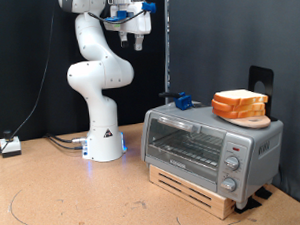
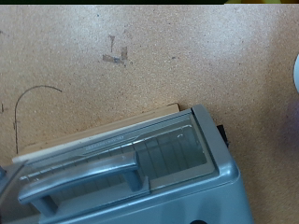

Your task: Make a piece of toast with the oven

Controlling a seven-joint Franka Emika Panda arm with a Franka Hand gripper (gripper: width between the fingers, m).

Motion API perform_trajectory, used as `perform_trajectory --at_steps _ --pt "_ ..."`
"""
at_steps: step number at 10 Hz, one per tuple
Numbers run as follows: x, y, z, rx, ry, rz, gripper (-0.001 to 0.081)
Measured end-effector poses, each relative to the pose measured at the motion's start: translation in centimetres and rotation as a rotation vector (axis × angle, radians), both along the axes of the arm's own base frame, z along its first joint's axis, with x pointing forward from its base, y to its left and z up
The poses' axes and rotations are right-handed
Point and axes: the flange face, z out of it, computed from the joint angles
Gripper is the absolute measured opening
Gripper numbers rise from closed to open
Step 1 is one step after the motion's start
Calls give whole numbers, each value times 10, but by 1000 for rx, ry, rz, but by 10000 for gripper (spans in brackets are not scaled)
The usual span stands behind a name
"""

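The silver toaster oven [image 1: 206,145] stands on a low wooden pallet [image 1: 198,187] at the exterior view's right. Its glass door is shut, with two knobs [image 1: 232,161] on its right panel. A thick stack of bread slices [image 1: 240,105] lies on a wooden board on top of the oven. No single piece of toast shows apart from that stack. My gripper [image 1: 137,37] hangs high at the exterior view's top, well above and left of the oven, open and empty. The wrist view looks down on the oven door [image 2: 159,154] and its grey bar handle [image 2: 79,177]. My fingers do not show there.
A small blue object [image 1: 182,100] sits at the oven's back left corner. A black stand [image 1: 261,83] rises behind the bread. The robot base [image 1: 103,145] and cables [image 1: 61,141] lie left of the oven. The brown tabletop [image 2: 140,65] stretches in front.
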Motion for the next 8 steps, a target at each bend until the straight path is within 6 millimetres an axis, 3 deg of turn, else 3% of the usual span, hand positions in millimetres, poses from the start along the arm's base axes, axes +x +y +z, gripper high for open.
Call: perform_trajectory --at_steps 3,5,6,8 --pt "-9 32 -4 -57 51 354 804" --pt "-12 39 -10 -118 104 563 804" --pt "-11 39 -10 -106 98 523 804" --pt "-11 55 1 -23 4 721 804"
